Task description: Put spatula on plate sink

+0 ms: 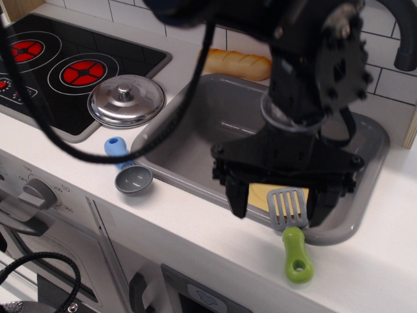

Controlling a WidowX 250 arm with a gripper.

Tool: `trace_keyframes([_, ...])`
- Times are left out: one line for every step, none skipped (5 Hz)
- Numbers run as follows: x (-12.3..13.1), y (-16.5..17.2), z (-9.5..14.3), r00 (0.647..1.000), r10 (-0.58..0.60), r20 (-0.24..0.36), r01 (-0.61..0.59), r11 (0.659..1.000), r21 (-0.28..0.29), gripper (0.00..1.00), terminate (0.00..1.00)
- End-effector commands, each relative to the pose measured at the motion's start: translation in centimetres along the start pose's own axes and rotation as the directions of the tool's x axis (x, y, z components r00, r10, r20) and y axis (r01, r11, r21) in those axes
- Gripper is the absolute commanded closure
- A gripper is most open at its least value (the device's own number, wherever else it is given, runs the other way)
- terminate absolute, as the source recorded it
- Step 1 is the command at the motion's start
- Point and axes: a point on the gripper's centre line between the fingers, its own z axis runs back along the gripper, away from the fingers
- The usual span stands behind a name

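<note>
The spatula (291, 225) lies across the sink's front rim, its grey slotted head over the basin and its lime-green handle (298, 255) on the counter. My gripper (279, 203) hangs open just above the spatula head, one finger (236, 195) to its left and the other (321, 203) to its right. The pale-yellow plate (262, 191) lies in the grey sink (195, 130), mostly hidden behind the gripper. The fingers do not touch the spatula as far as I can tell.
A silver pot lid (126, 99) sits at the stove edge left of the sink. A grey scoop with a blue handle (128, 171) lies on the counter. A bread roll (238, 64) lies behind the sink. A black faucet (397, 39) stands at the back right.
</note>
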Motion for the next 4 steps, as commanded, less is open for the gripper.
trace_keyframes([-0.7, -1.4, -1.8, 0.998, 0.069, 0.007, -0.068, 0.997, -0.031, 0.00, 0.00])
trace_keyframes([-1.2, -2.2, -2.8, 0.997, 0.082, -0.003, -0.082, 0.996, -0.022, 0.00, 0.00])
trace_keyframes([-1.3, -2.5, -3.7, 0.995, 0.096, 0.006, -0.096, 0.995, -0.004, 0.00, 0.00])
trace_keyframes([-1.4, -2.3, -4.3, 0.996, 0.087, 0.018, -0.087, 0.996, -0.010, 1.00, 0.00])
